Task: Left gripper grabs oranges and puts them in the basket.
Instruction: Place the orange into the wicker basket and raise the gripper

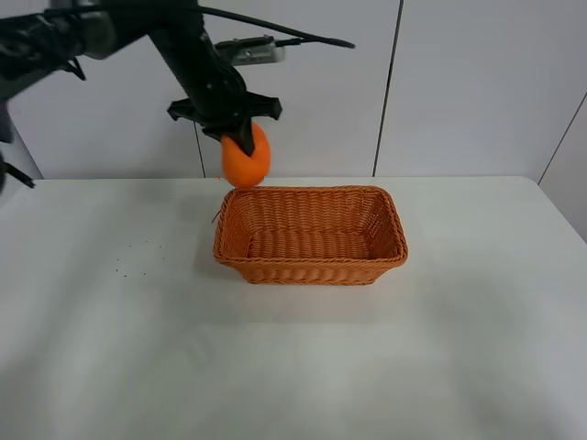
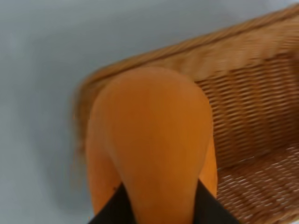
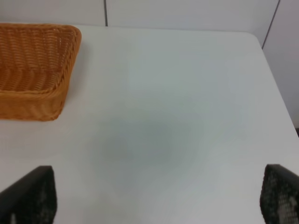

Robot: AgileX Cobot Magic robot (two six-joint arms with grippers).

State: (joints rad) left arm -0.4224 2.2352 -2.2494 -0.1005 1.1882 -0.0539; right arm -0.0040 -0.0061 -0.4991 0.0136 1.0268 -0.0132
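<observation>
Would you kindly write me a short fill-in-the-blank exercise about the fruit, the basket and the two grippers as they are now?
1. The left gripper is shut on the ____.
2. The basket is ____: no fruit lies in it.
3. The right gripper, holding nothing, has its fingers wide ____.

Missing words: orange; empty; open.

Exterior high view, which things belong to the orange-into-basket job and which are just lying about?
In the job:
left tool, shut on the orange
wicker basket, empty, orange held up by its far left corner

Just around:
right tool, open, holding nothing
white table
dark specks left of the basket
</observation>
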